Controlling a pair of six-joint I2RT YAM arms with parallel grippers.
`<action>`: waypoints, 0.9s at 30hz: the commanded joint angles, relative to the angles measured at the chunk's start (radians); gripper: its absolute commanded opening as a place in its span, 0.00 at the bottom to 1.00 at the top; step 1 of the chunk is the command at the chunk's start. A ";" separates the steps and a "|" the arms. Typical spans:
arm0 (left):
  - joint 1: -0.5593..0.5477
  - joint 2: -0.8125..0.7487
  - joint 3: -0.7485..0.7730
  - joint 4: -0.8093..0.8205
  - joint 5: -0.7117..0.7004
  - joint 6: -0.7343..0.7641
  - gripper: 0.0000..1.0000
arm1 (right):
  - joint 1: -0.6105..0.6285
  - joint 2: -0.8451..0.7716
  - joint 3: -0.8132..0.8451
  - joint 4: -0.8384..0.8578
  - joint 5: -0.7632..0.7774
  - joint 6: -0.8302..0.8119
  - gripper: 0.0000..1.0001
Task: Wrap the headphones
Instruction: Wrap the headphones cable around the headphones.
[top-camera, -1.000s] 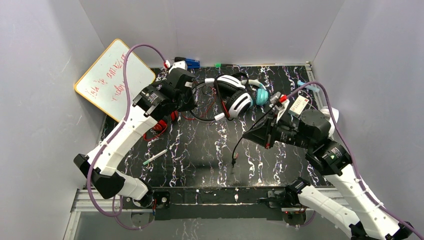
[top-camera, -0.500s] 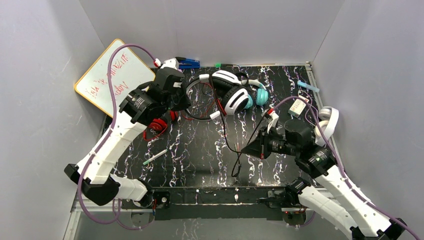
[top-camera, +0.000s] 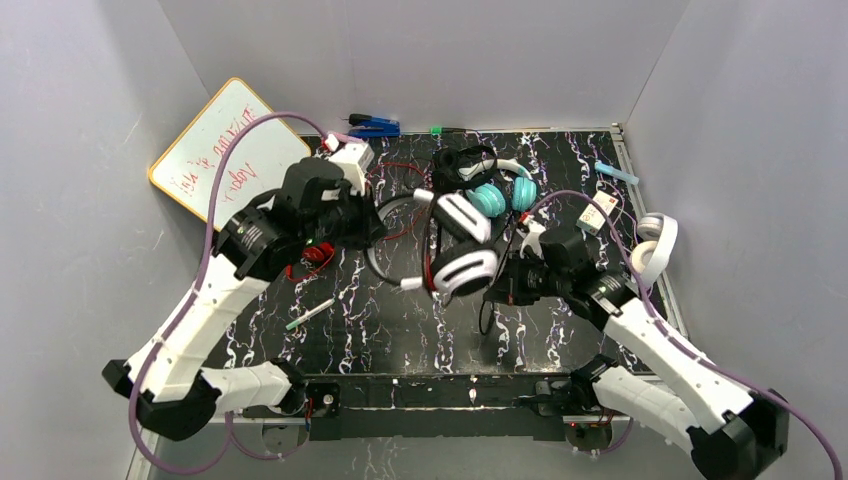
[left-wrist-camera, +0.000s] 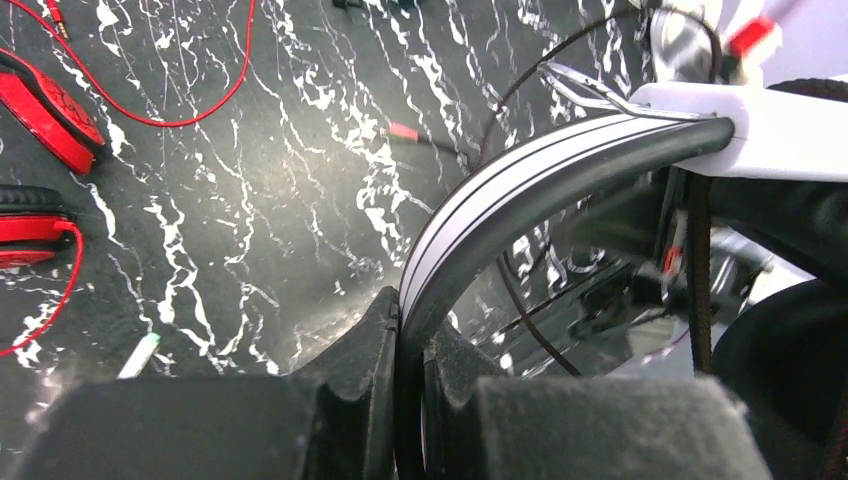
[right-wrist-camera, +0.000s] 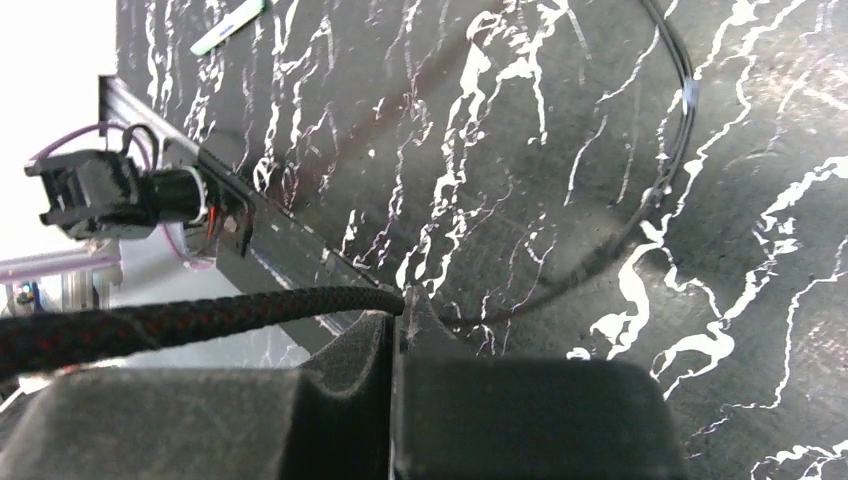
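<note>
My left gripper (top-camera: 377, 236) is shut on the headband (left-wrist-camera: 530, 170) of the white-and-black headphones (top-camera: 464, 268) and holds them over the middle of the table; its jaws pinch the band in the left wrist view (left-wrist-camera: 410, 335). My right gripper (top-camera: 502, 285) is shut on their braided black-and-red cord (right-wrist-camera: 200, 315), just right of the cups, with its jaws closed (right-wrist-camera: 398, 305). The teal headphones (top-camera: 489, 198) and small black headphones (top-camera: 458, 160) lie at the back. The red headphones (top-camera: 316, 252) lie under my left arm and show in the left wrist view (left-wrist-camera: 45, 120). The all-white headphones (top-camera: 652, 245) lie at the right edge.
A whiteboard (top-camera: 225, 150) leans at the back left. A blue tool (top-camera: 372, 125) and a green marker (top-camera: 436, 130) lie at the back wall. A pen (top-camera: 310, 313) lies near the front left. A white tag (top-camera: 597, 212) and a pale blue stick (top-camera: 615, 172) lie back right. A thin black cord (right-wrist-camera: 660, 190) loops on the table.
My left gripper has pulled the white-and-black headphones from the back toward the middle of the table. My right gripper has moved down, still holding the cord.
</note>
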 joint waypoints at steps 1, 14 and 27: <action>0.001 -0.125 -0.094 0.070 0.105 0.191 0.00 | -0.055 0.092 0.124 0.025 -0.012 -0.054 0.01; 0.002 -0.213 -0.323 0.025 0.097 0.575 0.00 | -0.203 0.268 0.512 -0.221 -0.173 -0.201 0.01; -0.019 -0.209 -0.471 0.018 -0.125 0.807 0.00 | -0.205 0.366 0.823 -0.326 -0.302 -0.215 0.01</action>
